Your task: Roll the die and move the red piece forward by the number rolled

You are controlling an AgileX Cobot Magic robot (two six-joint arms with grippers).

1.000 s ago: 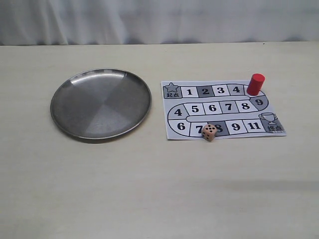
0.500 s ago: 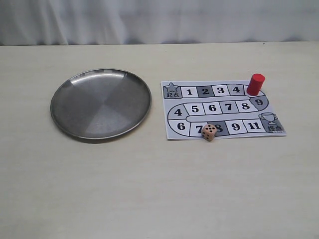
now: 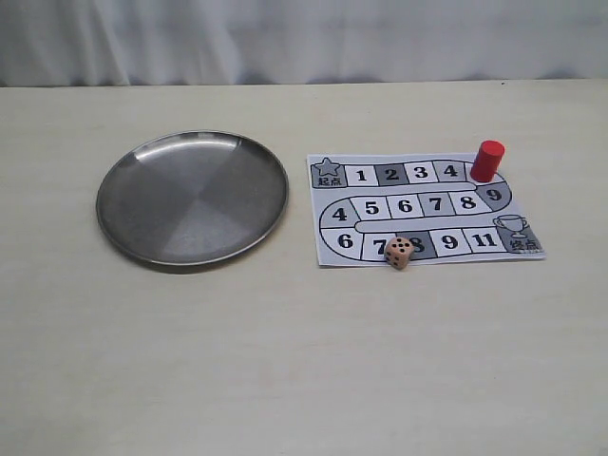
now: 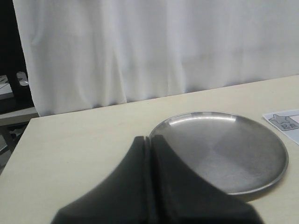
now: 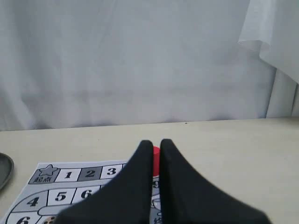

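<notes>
The die (image 3: 399, 252), a pale cube with black pips, lies on the bottom row of the printed board (image 3: 375, 207), over squares 7 and 8. The red piece (image 3: 487, 161) stands upright at the board's top right, just past square 4. Neither gripper shows in the exterior view. In the left wrist view my left gripper (image 4: 150, 138) is shut and empty, held above the table beside the steel plate (image 4: 224, 154). In the right wrist view my right gripper (image 5: 153, 142) is shut on nothing, and the red piece (image 5: 155, 161) shows far behind, in the thin slit between the fingers.
An empty round steel plate (image 3: 192, 197) lies left of the board. The board's star corner (image 4: 285, 122) shows past the plate in the left wrist view. A white curtain runs along the table's far edge.
</notes>
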